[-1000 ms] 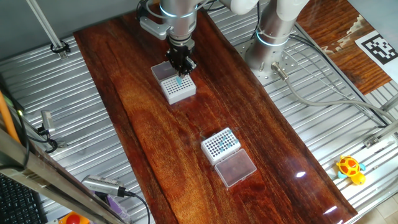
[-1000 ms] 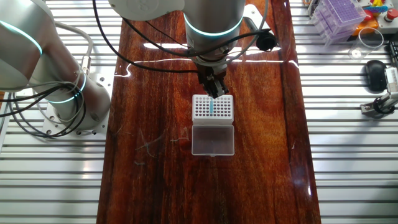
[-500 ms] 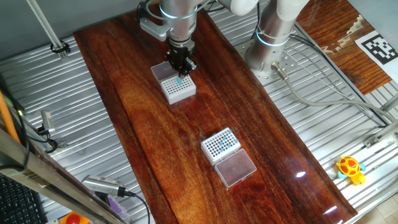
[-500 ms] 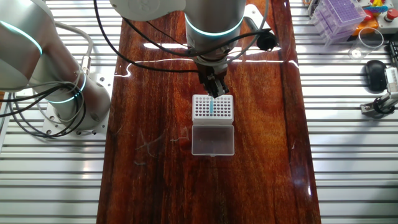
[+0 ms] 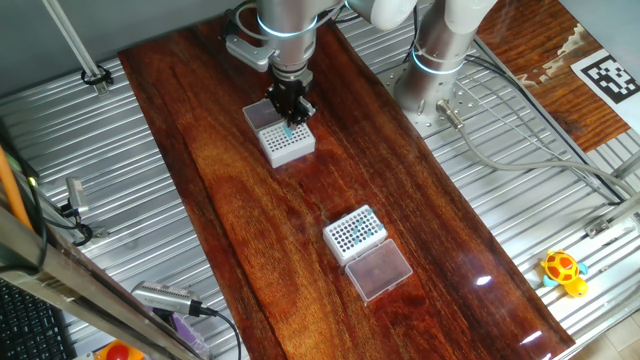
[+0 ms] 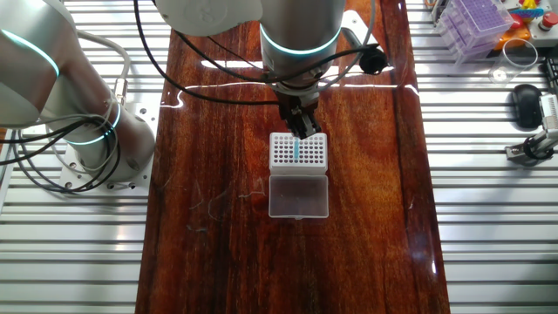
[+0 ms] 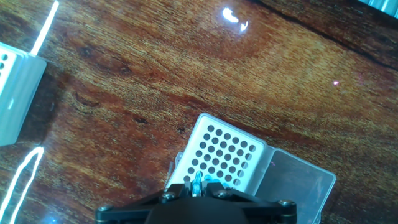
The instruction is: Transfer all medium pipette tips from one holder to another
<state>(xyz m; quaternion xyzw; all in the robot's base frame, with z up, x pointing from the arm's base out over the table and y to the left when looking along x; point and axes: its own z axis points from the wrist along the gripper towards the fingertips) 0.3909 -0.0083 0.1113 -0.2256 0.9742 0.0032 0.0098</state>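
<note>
My gripper [image 5: 289, 112] [image 6: 298, 131] is shut on one medium pipette tip [image 5: 289, 130] [image 6: 297, 150], a slim teal cone hanging point down over the white rack [image 5: 287, 145] [image 6: 283, 153] at the far end of the table. In the hand view the tip [image 7: 198, 184] shows between the fingers, right above the near edge of this rack's hole grid [image 7: 227, 154]. A second white rack [image 5: 355, 232] with several dark-teal dots in its holes stands nearer the table's middle, apart from the gripper.
Each rack has a clear lid lying flat beside it [image 5: 377, 270] [image 6: 298, 195] [image 7: 298, 185]. The arm's base [image 5: 440, 60] stands right of the wooden board. Another white box edge [image 7: 12, 93] shows at the hand view's left.
Hardly anything: the gripper with the tip stays over the far rack, shifted only very slightly.
</note>
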